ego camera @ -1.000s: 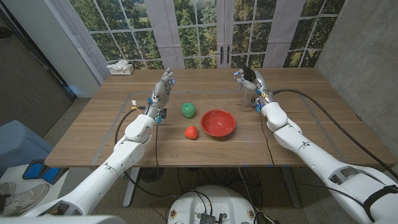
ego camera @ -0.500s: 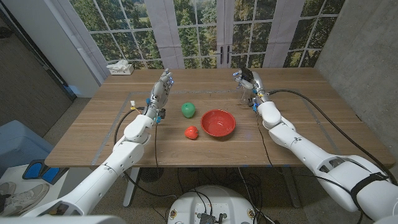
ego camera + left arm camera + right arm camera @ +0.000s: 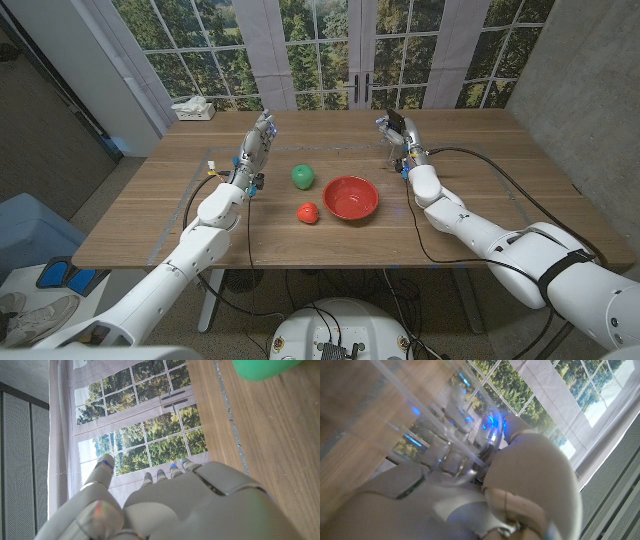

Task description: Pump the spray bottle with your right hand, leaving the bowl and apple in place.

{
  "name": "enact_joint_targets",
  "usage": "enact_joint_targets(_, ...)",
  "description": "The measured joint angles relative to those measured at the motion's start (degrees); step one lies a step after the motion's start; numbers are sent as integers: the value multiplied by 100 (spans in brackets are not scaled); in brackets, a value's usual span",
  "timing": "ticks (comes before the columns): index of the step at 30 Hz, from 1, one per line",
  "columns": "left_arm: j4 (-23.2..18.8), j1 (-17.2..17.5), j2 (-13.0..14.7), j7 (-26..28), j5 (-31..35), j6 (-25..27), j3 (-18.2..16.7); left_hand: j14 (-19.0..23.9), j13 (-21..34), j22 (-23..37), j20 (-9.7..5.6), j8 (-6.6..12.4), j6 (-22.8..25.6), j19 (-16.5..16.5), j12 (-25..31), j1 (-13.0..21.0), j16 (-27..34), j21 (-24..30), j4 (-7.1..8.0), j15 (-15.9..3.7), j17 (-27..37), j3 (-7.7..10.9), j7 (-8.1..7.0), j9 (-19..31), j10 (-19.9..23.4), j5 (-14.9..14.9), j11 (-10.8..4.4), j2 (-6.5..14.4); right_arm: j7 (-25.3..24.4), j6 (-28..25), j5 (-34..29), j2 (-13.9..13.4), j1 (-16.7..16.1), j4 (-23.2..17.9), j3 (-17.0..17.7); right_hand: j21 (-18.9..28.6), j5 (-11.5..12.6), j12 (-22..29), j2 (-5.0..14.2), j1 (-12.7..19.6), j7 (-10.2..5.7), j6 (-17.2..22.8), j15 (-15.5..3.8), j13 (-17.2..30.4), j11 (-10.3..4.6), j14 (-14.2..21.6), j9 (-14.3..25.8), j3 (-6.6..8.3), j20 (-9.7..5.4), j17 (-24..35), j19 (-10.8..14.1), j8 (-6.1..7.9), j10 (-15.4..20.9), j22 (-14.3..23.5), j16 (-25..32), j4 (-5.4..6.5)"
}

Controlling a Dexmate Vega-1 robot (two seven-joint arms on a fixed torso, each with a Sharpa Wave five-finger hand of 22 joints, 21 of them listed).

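Spray bottle [image 3: 392, 140]: in the air right of mid-table, toward the back edge
Right hand [image 3: 401, 137]: I grip the bottle, fingers wrapped around it
Bowl [image 3: 351, 198]: red, mid-table, open wood between it and bottle
Apple [image 3: 303, 176]: green, left of bowl
Left hand [image 3: 259, 143]: released, fingers apart, holding nothing

White arms [image 3: 200, 240], black cables [image 3: 505, 185]

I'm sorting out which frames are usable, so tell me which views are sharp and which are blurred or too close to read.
Head view: sharp, evenly lit, the red bowl crisp. Left wrist view: the left hand sharp, the green ball cut off, its edge soft. Right wrist view: smeared; the right hand grips the clear spray bottle too close to read detail.
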Motion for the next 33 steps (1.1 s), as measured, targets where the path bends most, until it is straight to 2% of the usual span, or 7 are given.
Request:
enact_joint_targets(1,2,-2,0,-1,-1,2,0,0,0,0,0,0,0,0,0,0,0,0,0,0,0,0,0,0,0,0,0,0,-16,14,0,13,18,34,-13,49,-26,-100,34,-35,-25,-25,4,-158,1,4,-41,52,-19,-250,-22,-1,2,-140,-58,-15)
enact_joint_targets(2,13,-10,1,-7,-2,8,-2,0,0,0,0,0,0,0,0,0,0,0,0,0,0,0,0,0,0,0,0,0,-78,64,0,61,80,213,-66,111,-41,-224,107,-108,-40,-40,-127,-354,29,206,-85,107,-48,-588,-55,-1,31,-296,-421,-35)
enact_joint_targets(3,15,-11,1,-9,-3,9,-2,0,0,0,0,0,0,0,0,0,0,0,0,0,0,0,0,0,0,0,0,0,-93,73,1,68,90,241,-77,156,-41,-337,112,-222,-63,-64,-243,-536,64,359,-125,150,-37,-847,-127,-10,65,-420,-756,-48)
enact_joint_targets(6,35,-29,2,-27,-12,15,-5,0,0,0,0,0,0,0,0,0,0,0,0,0,0,0,0,0,0,0,0,0,-212,124,0,131,178,461,-176,241,-41,-698,123,-249,-166,-166,-367,-974,82,499,-217,300,58,-1331,-261,-68,83,-641,-1497,-63)
enact_joint_targets(14,85,-58,3,-72,-35,18,-9,0,0,0,0,0,0,0,0,0,0,0,0,0,0,0,0,0,0,0,0,0,-533,216,9,187,314,749,-391,381,-41,-1635,-35,-668,-356,-647,-268,-1714,44,112,-441,641,149,-1875,-598,-255,-526,-769,-2806,-62)
enact_joint_targets(21,105,-64,3,-94,-48,18,-16,0,0,0,0,0,0,0,0,0,0,0,1,0,0,1,0,0,0,0,0,0,-753,230,-9,154,323,736,-494,381,-41,-1951,-237,-970,-365,-964,-219,-1750,74,-61,-557,682,220,-1973,-871,-409,-913,-795,-3225,-24)
enact_joint_targets(33,109,-71,29,-133,-67,17,-23,0,0,0,0,0,0,0,0,0,0,0,10,0,0,-9,0,0,0,0,0,0,-931,155,59,55,170,500,-457,403,-41,-2083,-220,-1166,-303,-1064,-189,-1709,122,-154,-637,705,230,-1972,-923,-464,-1084,-794,-3398,0)
